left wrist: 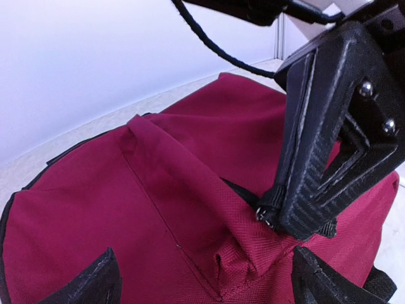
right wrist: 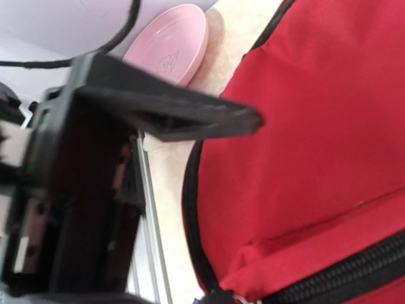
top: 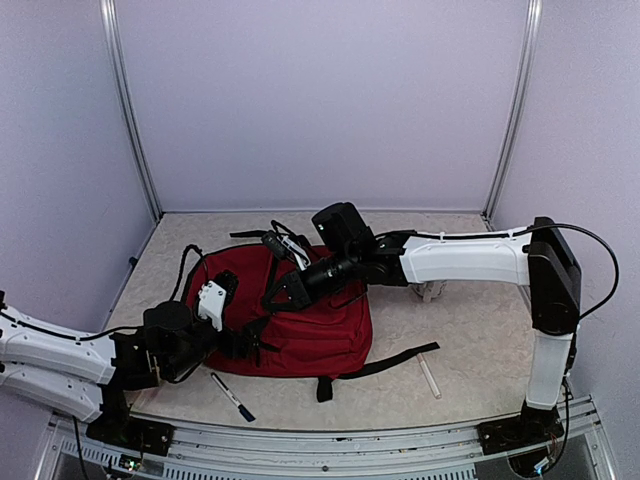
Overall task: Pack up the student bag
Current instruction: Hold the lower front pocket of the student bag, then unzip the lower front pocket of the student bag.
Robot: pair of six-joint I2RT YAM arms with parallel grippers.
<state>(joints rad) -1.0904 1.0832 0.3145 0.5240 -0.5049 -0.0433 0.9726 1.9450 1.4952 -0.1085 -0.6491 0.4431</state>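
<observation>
The dark red student bag (top: 310, 325) lies flat in the middle of the table. It fills the left wrist view (left wrist: 126, 209) and the right wrist view (right wrist: 316, 126). My left gripper (top: 250, 345) is open at the bag's near left edge. Its fingertips (left wrist: 101, 282) straddle a raised fold of red fabric (left wrist: 253, 253) without closing on it. My right gripper (top: 280, 293) reaches over the bag from the right. In the left wrist view its fingers (left wrist: 316, 158) are shut on the black zipper pull (left wrist: 266, 212). The zipper (right wrist: 342, 275) runs along the bottom right of the right wrist view.
A dark pen (top: 232, 396) lies in front of the bag near the front edge. A clear tube-like pen (top: 430, 378) lies at the front right. A black strap (top: 385, 362) trails right from the bag. A pink plate (right wrist: 171, 41) shows beyond the left gripper.
</observation>
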